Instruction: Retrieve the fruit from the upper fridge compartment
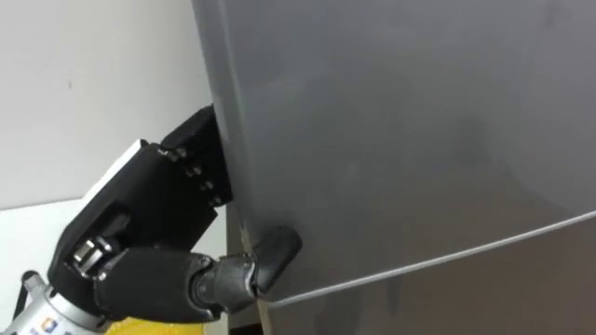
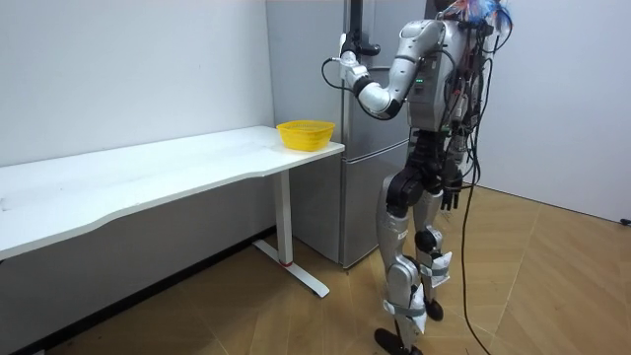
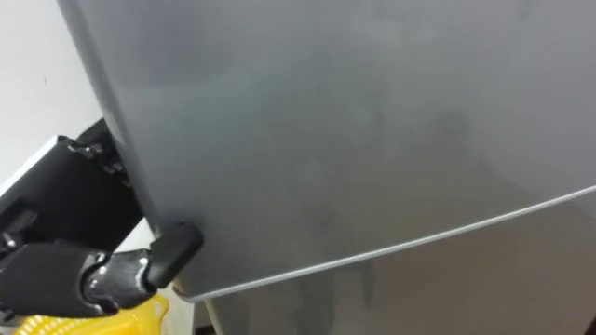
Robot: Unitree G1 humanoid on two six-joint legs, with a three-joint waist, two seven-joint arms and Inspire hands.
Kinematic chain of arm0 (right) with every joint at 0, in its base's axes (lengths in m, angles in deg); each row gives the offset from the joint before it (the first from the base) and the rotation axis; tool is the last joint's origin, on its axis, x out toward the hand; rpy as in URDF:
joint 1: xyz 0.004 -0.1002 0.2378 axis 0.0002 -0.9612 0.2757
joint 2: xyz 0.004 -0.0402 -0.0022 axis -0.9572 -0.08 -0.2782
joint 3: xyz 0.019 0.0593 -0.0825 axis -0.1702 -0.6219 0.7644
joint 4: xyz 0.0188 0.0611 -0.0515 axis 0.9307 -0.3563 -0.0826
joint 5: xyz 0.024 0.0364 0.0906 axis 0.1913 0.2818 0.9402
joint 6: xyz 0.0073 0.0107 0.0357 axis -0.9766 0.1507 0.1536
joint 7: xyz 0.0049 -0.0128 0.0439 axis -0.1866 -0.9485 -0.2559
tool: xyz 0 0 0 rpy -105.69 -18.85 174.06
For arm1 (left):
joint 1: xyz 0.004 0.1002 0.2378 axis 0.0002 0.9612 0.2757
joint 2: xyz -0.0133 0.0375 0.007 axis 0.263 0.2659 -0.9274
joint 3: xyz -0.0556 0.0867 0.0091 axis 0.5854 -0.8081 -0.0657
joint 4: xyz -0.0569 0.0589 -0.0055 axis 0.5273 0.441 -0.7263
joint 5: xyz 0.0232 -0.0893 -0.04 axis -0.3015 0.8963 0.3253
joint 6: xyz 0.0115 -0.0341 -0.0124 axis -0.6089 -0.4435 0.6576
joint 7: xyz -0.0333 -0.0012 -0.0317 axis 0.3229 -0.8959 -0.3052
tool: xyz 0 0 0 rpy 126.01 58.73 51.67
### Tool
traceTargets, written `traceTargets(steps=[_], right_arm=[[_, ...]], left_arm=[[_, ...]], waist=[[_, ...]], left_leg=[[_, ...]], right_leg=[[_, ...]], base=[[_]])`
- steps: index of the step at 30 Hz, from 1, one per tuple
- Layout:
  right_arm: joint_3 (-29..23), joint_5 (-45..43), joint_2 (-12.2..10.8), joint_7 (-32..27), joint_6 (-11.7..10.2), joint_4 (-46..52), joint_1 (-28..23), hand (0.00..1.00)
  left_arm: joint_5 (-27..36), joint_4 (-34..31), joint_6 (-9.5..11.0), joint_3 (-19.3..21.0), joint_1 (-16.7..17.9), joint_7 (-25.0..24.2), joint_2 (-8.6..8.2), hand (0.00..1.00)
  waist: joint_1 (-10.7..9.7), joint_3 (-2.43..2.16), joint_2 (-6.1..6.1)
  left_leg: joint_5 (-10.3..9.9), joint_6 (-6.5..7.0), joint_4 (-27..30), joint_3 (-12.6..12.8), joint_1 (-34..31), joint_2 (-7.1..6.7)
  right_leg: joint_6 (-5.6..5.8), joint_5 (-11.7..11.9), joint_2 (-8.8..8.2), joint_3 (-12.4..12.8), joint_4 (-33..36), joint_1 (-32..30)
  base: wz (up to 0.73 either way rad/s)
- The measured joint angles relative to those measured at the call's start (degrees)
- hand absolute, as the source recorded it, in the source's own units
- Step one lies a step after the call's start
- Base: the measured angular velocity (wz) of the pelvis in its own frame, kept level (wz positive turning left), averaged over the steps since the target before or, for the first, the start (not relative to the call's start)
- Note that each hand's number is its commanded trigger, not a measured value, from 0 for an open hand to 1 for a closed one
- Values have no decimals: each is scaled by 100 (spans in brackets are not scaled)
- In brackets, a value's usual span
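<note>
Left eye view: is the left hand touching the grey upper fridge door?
Touching. The left eye view shows the thumb of the left hand lying on the front of the grey upper fridge door at its edge, no gap.

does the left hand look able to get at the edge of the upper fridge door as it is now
Probably yes: the left hand is already up against the left edge of the upper fridge door, with nothing between them. The yellow bowl sits lower, clear of the arm.
</note>
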Motion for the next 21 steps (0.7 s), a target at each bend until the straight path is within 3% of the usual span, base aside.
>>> traceTargets(steps=[1, 8, 12, 21], right_arm=[[0, 0, -1, -1, 0, -2, -1, 0], [-2, 43, 1, -22, 13, -25, -160, 0], [-3, 134, -13, -24, 12, -10, -222, 0], [4, 155, -8, -23, -39, -8, -169, 0]], left_arm=[[0, 0, 0, 6, 0, 6, 0, 0], [44, -2, 0, 6, 0, -325, 1, 0], [232, -11, 0, -60, 1, -448, 203, 0], [417, -25, 3, -83, 0, -616, 350, 0]], waist=[[1, -3, 4], [0, -29, 35], [2, -39, 21], [2, -51, 38]], left_leg=[[0, 0, 5, 9, -1, 0], [1, 2, 27, 150, 20, 11], [1, 2, 80, 163, -1, -8], [1, 2, 86, 166, -2, -13]], right_leg=[[1, -1, 0, 1, -15, 1], [8, -6, -16, 0, -33, 74], [32, -21, -27, -4, -29, 84], [33, -21, -38, -16, -19, 90]], base=[[0], [2], [6], [0]])
